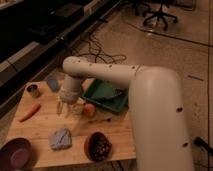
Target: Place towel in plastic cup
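— Dark room with a shiny floor [165, 55], and black wires [92, 50] lie on it. What is on the wooden counter [45, 122]?

— Lots of things. The towel [60, 138] lies in a soft heap near the front edge. It sits between a purple bowl [17, 152] and a brown bowl [98, 146].

— Where is the plastic cup [52, 85]?

— Way at the back of the counter, standing up. A shiny can [33, 90] is near it. The cup and the towel are well apart.

— And the big white arm [115, 77]?

— It bends over the counter. Its pincer [66, 107] hangs down over the middle, between the cup and the towel.

— Is the pincer apart or together?

— Partly apart. It is not on the towel.

— What else is close to it?

— A small orange fruit [89, 109] is just beside it. A green tray [100, 90] lies behind the fruit, partly under the arm. A carrot [29, 112] lies off to the other side, in front of the can.
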Motion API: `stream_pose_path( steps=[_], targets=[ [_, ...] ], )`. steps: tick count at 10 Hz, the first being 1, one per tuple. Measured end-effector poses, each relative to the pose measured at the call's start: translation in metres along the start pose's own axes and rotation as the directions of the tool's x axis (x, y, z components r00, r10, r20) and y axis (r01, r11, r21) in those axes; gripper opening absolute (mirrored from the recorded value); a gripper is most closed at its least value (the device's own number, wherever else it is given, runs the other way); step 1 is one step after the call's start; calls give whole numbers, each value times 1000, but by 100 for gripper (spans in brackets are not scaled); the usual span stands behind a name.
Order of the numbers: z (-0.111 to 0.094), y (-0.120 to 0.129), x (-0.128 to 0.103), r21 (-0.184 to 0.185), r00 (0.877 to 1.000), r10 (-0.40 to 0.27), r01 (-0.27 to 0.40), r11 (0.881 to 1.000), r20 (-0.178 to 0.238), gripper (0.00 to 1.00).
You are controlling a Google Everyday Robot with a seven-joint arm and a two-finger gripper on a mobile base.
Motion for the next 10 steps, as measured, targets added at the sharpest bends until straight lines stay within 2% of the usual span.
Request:
stream_pose_path(
  steps=[1,2,3,4,5,6,7,8,9,10],
  targets=[
    [12,-1,-8,-35,1000,-14,15,999,27,39],
    [24,-1,-15,-92,999,-23,28,995,49,39],
    [36,-2,-22,-170,998,-25,34,985,60,39],
    [43,-1,-28,-226,998,-18,31,974,59,39],
    [46,3,-29,-266,999,-5,18,964,48,39],
    [47,8,-29,-321,1000,18,-15,947,6,39],
    [48,13,-28,-346,999,29,-39,937,-34,39],
    [50,18,-26,-351,998,35,-52,935,-55,38],
    [55,30,-22,-348,995,44,-71,935,-85,32],
    [58,39,-18,-329,993,39,-74,941,-111,30]
  ],
)
